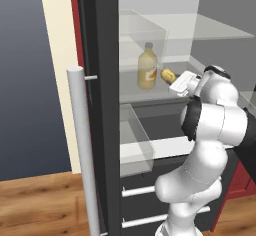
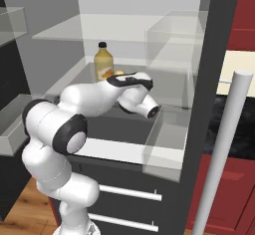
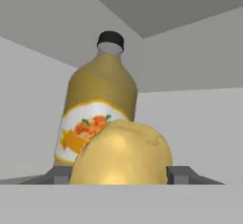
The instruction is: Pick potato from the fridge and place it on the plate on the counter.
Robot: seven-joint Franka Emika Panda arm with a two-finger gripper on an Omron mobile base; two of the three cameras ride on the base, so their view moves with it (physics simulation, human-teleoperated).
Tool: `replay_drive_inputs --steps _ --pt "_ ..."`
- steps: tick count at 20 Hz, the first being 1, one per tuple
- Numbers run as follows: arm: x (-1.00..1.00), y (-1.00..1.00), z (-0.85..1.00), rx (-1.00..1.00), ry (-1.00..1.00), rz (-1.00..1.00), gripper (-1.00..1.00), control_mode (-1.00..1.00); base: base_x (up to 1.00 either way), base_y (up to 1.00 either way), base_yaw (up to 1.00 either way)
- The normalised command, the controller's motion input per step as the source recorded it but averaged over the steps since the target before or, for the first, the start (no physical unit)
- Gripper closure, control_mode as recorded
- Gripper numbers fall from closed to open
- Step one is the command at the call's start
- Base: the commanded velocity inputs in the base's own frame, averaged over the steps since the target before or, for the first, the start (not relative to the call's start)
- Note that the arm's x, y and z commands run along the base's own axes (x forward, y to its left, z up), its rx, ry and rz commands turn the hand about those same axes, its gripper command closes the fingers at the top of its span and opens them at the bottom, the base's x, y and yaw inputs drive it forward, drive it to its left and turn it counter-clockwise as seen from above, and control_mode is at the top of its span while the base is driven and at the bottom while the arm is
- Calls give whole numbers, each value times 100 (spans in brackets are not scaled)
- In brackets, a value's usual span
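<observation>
The potato [image 3: 123, 154], a lumpy yellow-tan oval, sits between my two fingertips in the hand view, and its sides touch both of them. My gripper [image 3: 121, 174] is shut on the potato. From the left base view, the potato [image 1: 167, 74] shows at the tip of my hand [image 1: 182, 82], over a glass shelf inside the fridge [image 1: 105, 105]. In the right base view a sliver of the potato [image 2: 119, 72] peeks out above my forearm. The plate is out of view. A strip of the black counter [image 2: 239, 124] shows past the fridge door.
A taller yellow bottle [image 1: 147, 66] with an orange label stands just behind and left of the potato, also seen as the bottle [image 3: 97, 104]. A clear door bin [image 2: 167, 139] juts out by my wrist. The long silver handle [image 1: 82, 150] runs down the open door.
</observation>
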Motion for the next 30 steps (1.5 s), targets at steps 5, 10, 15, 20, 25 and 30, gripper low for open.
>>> replay_drive_inputs --steps 5,10,15,20,25,30 --pt "-23 0 54 0 0 -11 100 -100 0 0 0" --pt "-57 0 29 0 0 -13 100 -100 0 0 0" --pt "-63 0 17 0 0 -13 100 -100 0 0 0" --pt "-46 0 13 0 5 -9 100 -100 0 0 0" --pt "-59 0 4 0 3 -7 100 -100 0 0 0" --pt "-58 0 6 -7 5 -5 100 -100 0 0 0"
